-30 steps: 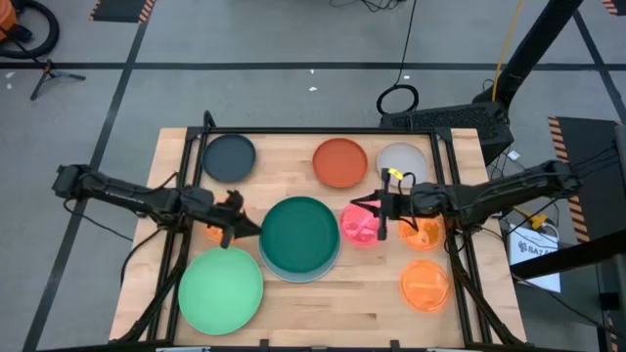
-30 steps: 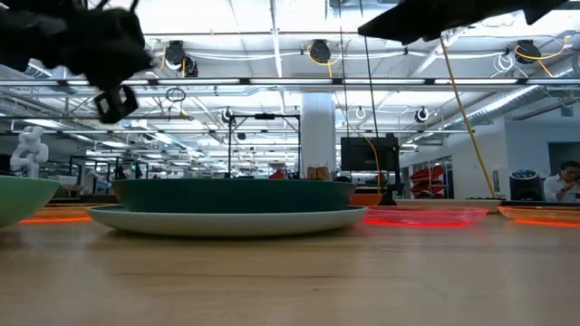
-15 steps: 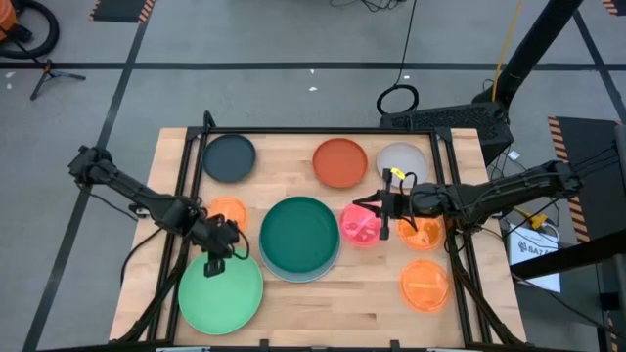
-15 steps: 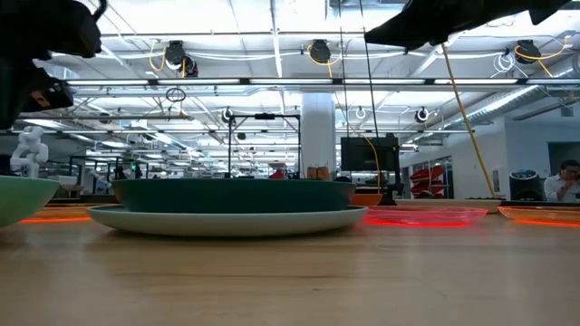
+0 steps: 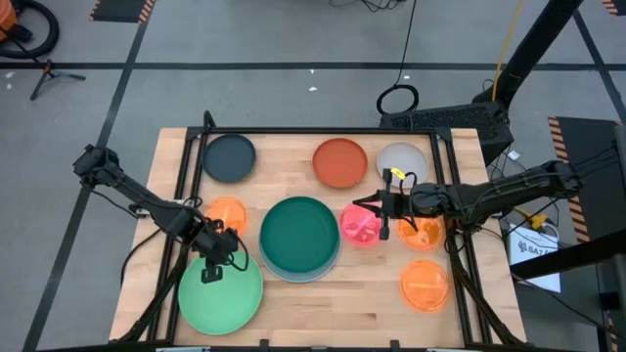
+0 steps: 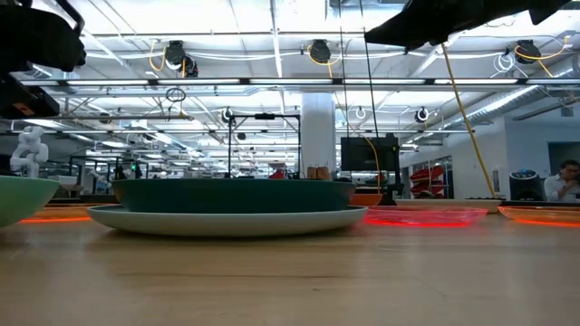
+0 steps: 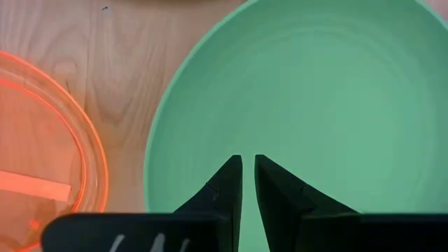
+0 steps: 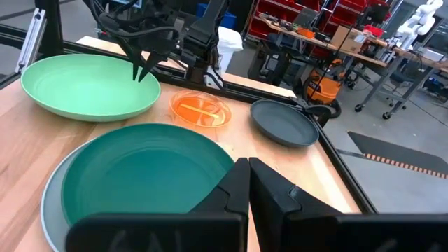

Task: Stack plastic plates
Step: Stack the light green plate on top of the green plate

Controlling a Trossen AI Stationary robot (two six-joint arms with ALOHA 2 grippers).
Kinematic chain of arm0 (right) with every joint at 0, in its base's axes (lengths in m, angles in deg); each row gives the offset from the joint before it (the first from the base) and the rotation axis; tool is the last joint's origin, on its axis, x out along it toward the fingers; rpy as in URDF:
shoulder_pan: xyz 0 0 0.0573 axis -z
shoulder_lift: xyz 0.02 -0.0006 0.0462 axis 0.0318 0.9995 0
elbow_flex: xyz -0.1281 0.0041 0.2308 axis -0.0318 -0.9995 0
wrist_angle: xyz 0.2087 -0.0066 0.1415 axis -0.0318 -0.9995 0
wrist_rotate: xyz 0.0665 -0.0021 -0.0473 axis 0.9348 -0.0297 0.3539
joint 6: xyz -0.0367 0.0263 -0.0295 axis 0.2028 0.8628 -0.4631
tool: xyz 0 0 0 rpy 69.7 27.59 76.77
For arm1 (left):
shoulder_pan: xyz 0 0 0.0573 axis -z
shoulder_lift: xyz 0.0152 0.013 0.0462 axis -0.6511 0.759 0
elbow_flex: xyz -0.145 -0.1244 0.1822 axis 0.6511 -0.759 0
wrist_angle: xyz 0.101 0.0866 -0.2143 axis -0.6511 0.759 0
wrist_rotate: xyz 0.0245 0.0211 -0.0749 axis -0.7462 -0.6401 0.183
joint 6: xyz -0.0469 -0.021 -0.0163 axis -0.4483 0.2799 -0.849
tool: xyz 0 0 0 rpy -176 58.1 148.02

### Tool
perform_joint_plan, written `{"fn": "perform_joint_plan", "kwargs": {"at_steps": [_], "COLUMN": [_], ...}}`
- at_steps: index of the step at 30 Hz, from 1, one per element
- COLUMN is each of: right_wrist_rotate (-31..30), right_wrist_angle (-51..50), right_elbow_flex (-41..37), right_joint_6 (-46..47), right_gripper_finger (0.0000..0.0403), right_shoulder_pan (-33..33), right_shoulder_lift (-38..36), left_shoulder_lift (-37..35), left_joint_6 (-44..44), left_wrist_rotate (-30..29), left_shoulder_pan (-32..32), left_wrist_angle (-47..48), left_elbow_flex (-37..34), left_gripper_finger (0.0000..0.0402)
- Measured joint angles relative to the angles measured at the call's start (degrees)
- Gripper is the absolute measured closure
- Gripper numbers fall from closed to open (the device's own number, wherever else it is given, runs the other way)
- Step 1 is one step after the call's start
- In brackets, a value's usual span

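Left pincer (image 5: pixel 208 275), fingers nearly closed and empty, has swung from beside the dark teal plate (image 5: pixel 299 235) to above the light green plate (image 5: pixel 221 290), at 7 o'clock on the desk (image 5: pixel 293 156). Right pincer (image 5: pixel 380 216), narrow, stays over the pink plate (image 5: pixel 360 226).

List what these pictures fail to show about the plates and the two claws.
- Pale plate under the dark teal plate: high view shows only a rim sliver; the teal plate covers the rest.
- Pink plate: the right claw overlaps it from above; contact cannot be told.
- Light green plate: cut off by the low view's edge.
- Left claw: its height above the green plate cannot be judged in the left wrist view.
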Motion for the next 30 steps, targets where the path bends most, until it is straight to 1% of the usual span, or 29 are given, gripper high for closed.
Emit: {"fn": "perform_joint_plan", "kwargs": {"at_steps": [10, 13, 15, 17, 21, 24, 27, 30], "right_wrist_rotate": [-0.02, -0.02, 0.0, -0.02, -0.02, -0.04, -0.04, -0.04], "right_wrist_angle": [0.0, 0.0, 0.0, 0.0, 0.0, 0.02, 0.02, 0.02], "right_elbow_flex": [0.0, 0.0, 0.02, 0.02, 0.02, 0.02, 0.02, 0.02], "right_joint_6": [0.21, 0.2, 0.2, 0.2, 0.22, 0.64, 0.85, 0.83], "right_gripper_finger": [0.0401, 0.0401, 0.0401, 0.0401, 0.0401, 0.0401, 0.0401, 0.0401], "right_shoulder_pan": [0.0, 0.0, 0.0, 0.0, 0.0, 0.0, 0.0, 0.0], "right_shoulder_lift": [0.0, 0.0, 0.0, 0.0, 0.02, 0.09, 0.13, 0.13], "left_shoulder_lift": [0.01, 0.01, 0.01, 0.01, 0.01, 0.01, 0.01, 0.01], "left_joint_6": [0.93, 1.76, 4.46, 6.4, 10.18, 11.0, 9.46, 9.48], "left_wrist_rotate": [0.73, -2.25, -4.39, -4.92, -5.0, -7.75, -10.05, -10.05], "left_shoulder_pan": [-0.03, -0.37, -0.78, -1.16, -1.22, -1.22, -1.25, -1.22], "left_wrist_angle": [0.33, 1.88, 2.92, 3.18, 3.18, 3.17, 2.9, 2.88], "left_elbow_flex": [-0.02, -0.02, -0.02, -0.02, -0.02, -0.02, -0.02, -0.02], "left_gripper_finger": [0.0354, 0.0354, 0.0354, 0.0358, 0.0393, 0.0395, 0.0391, 0.0362]}}
